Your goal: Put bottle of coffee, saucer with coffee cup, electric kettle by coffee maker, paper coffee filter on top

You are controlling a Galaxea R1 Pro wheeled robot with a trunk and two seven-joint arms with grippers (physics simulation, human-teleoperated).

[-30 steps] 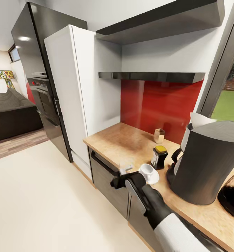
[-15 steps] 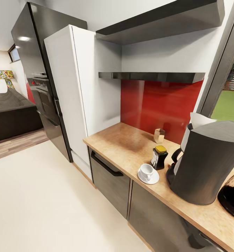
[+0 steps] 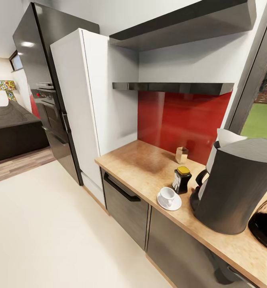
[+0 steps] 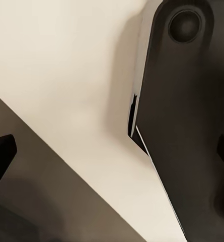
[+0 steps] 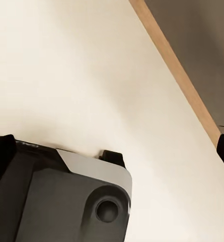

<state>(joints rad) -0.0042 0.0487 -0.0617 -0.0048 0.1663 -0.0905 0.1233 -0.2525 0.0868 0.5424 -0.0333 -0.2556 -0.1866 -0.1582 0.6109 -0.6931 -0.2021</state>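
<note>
End effector fingertips [image 5: 1,156] above cream floor [image 3: 49,232]; tan kitchen countertop [image 3: 145,168] beside.

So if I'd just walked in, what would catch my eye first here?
Probably the tall dark grey coffee maker at the right of the tan kitchen countertop, with a white paper coffee filter poking up behind its top. Just left of it sits a white coffee cup on its saucer, beside the yellow-lidded bottle of coffee. Behind them, the glossy red wall panel under the black kitchen shelf stands out.
</note>
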